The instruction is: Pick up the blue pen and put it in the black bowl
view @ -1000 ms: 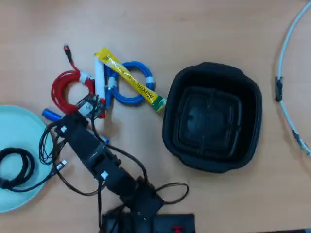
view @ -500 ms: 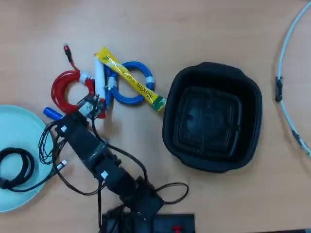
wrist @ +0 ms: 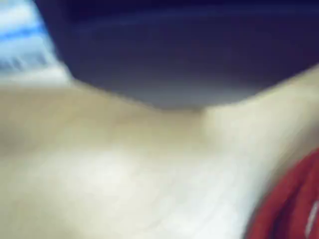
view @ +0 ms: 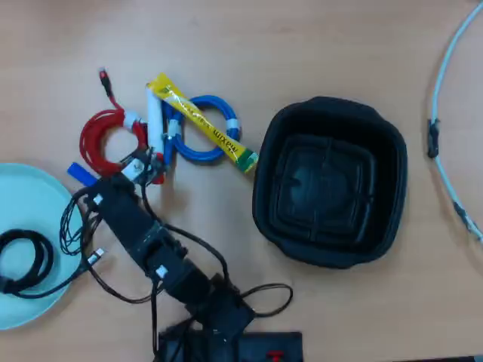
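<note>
In the overhead view only the blue end of the blue pen [view: 78,172] shows, poking out left of my arm. The rest of the pen lies hidden beneath the arm. My gripper [view: 138,166] hangs over the spot between the red cable coil [view: 104,139] and the pen. The arm's body covers its jaws, so open or shut does not show. The black bowl [view: 266,188] sits empty to the right, well apart from the gripper. The wrist view is blurred: a dark shape on top, pale table, and red cable [wrist: 294,204] at the lower right.
A white marker [view: 154,124], a yellow stick packet [view: 202,124] and a blue cable coil [view: 207,151] crowd just beyond the gripper. A pale cyan plate [view: 30,200] with a black cable [view: 23,260] lies at the left edge. A white cable [view: 445,113] runs along the right.
The pen's blue end has crept slightly upward in the overhead view, and the small blue bit that showed right of the arm is now hidden. The arm has barely moved.
</note>
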You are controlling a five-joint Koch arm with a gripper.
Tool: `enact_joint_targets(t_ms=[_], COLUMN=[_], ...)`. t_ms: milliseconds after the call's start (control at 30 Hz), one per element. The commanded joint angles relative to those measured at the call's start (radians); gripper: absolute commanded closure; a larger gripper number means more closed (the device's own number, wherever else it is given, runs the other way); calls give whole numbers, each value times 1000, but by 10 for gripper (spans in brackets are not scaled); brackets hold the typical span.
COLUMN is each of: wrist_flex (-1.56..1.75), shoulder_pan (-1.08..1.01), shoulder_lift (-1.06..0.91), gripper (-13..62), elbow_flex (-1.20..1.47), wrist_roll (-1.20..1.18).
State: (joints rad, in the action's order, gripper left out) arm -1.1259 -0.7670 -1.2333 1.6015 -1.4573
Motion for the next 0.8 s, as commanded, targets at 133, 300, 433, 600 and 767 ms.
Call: enact_joint_targets(t_ms=[133,300,433,600,767], wrist_flex=[-195,-233,-233,-232,-232], shoulder_pan=[35,35,34,32,31], shoulder_lift=[-135,-143,-161,-264,-357], gripper=[566,566,566,566,567], elbow_flex=[-78,-114,-120,-137,-153], wrist_roll=[-58,-52,-17,77,161])
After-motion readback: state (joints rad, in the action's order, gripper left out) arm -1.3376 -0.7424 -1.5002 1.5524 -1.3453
